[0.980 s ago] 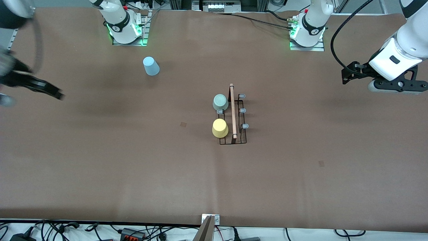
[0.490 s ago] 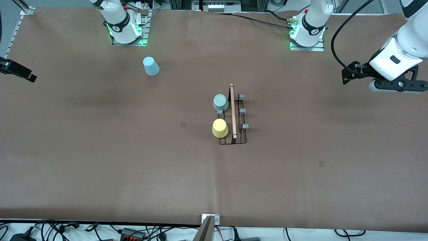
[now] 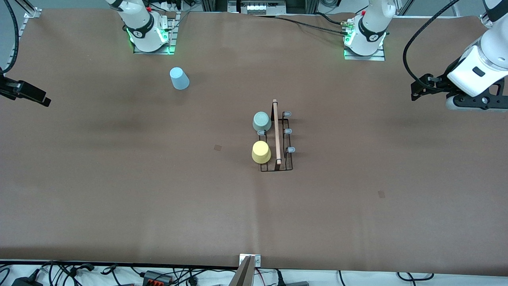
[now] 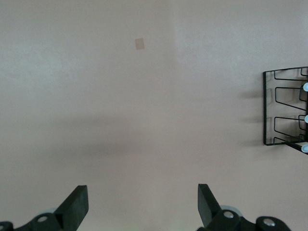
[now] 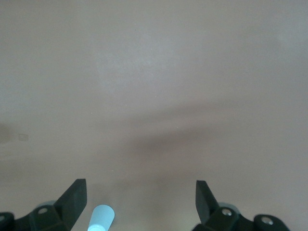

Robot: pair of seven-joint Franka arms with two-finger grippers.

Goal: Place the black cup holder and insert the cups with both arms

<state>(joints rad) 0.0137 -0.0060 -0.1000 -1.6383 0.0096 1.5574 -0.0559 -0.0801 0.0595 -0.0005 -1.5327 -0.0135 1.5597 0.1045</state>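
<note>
- Brown paper covers the table (image 3: 158,198); the black cup holder (image 3: 276,137) stands at its middle, its wooden handle (image 3: 276,131) running from the arms' bases toward the front camera.
- I see the green cup (image 3: 262,121) and the yellow cup (image 3: 261,152) upside down on pegs on the side facing the right arm's end, the yellow one nearer the front camera. The three capped pegs (image 3: 288,131) on the side facing the left arm's end are bare.
- The blue cup (image 3: 179,78) sits upside down on the table near the right arm's base, well apart from the holder.
- My right gripper (image 3: 27,92) hangs over the table's edge at its own end, fingers (image 5: 77,197) spread wide and empty. Its wrist view catches the blue cup (image 5: 101,217) low between them, so I judge this arm the nearer for that pick.
- My left gripper (image 3: 422,85) waits over its end, fingers (image 4: 77,204) wide apart, holding nothing; the holder (image 4: 286,108) shows at the edge of its wrist view.
- Against a second ago, the right gripper has pulled back from over the table to its edge, the left has barely moved, and the cups and holder have not moved.
</note>
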